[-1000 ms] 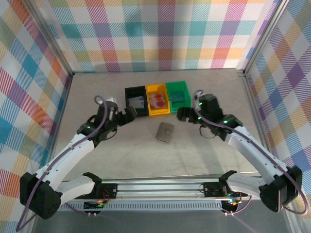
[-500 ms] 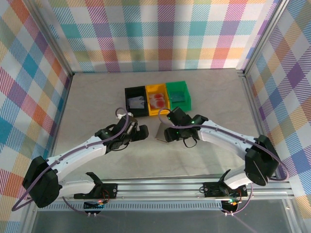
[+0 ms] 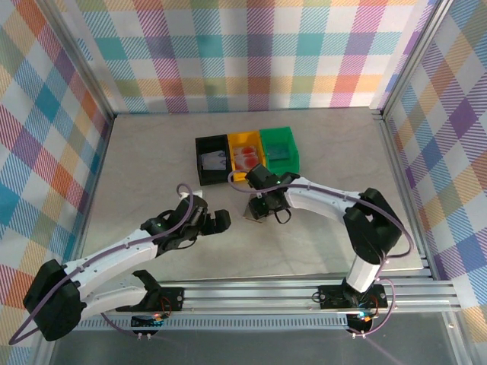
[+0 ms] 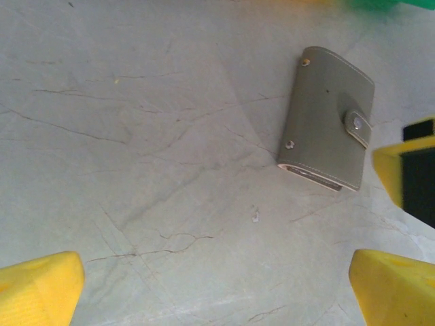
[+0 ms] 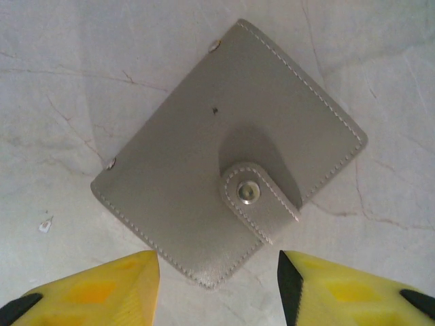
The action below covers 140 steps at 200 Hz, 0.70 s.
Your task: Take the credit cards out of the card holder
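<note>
1. The left gripper is nearest, at about 8 o'clock from the card holder and apart from it. Its fingers are spread wide and hold nothing.
2. The right gripper hangs right over the card holder. Its fingers stand partly apart on either side of the holder's 6 o'clock corner in the wrist view, and they are not pinching it.
3. The card holder lies flat on the table near its middle. It is folded shut, with the snap tab fastened.
4. Doing this step well probably means undoing the tab first:
   - Pin the cover with one gripper.
   - Have the other lift the tab's free end.
   - Don't squeeze the whole holder, since that would keep it shut.
   - The flat leather may slide on the smooth table, so press down before pulling.
5. Counted: one card holder, one tab and two grippers. No credit cards can be seen in the holder while it is closed.
6. Farthest are three bins in a row:
   - The black bin is at 11 o'clock from the holder.
   - The yellow bin is at 12.
   - The green bin is at 1.
   - Each seems to hold something flat, but I cannot tell how many
</note>
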Available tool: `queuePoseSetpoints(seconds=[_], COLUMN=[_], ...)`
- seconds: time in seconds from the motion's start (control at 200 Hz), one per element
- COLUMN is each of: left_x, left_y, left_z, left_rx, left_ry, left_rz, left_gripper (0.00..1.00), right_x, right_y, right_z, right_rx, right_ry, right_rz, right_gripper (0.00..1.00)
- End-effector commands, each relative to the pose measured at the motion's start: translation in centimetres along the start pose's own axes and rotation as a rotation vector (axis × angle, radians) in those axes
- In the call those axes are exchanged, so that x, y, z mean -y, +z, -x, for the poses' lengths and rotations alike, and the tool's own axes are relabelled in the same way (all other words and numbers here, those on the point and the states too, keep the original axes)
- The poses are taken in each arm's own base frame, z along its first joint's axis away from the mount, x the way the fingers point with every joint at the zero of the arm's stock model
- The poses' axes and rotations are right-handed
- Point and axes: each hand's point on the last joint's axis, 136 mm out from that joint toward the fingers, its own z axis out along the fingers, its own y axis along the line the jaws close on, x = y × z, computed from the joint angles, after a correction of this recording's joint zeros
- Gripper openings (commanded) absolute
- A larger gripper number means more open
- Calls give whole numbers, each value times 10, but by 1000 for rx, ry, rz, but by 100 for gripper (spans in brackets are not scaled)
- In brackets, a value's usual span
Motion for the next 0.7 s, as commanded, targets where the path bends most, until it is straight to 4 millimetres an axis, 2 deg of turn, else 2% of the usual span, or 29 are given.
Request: queuePoseSetpoints(seconds=[0.0,0.215,0.445,0.695], left_x=[13,14,17,22], left_y=[-2,-2,-2,2], left_z=[-1,-4,-6,-5], left_rx=[4,-4,-12,-15], left_ry=[14,20,38,45], left_rz=[-68,-79,-84,-87], left_gripper=[100,100,100,100], right_x=[-3,1,17,22], right_y=[2,20,20,33], right_z=[16,20,29,20], right_rx=[24,-17,2,-43], right_ry=[-58,-67,-36,-40], right_rz=[-11,-15,-30,-29], right_gripper=[50,47,46,46])
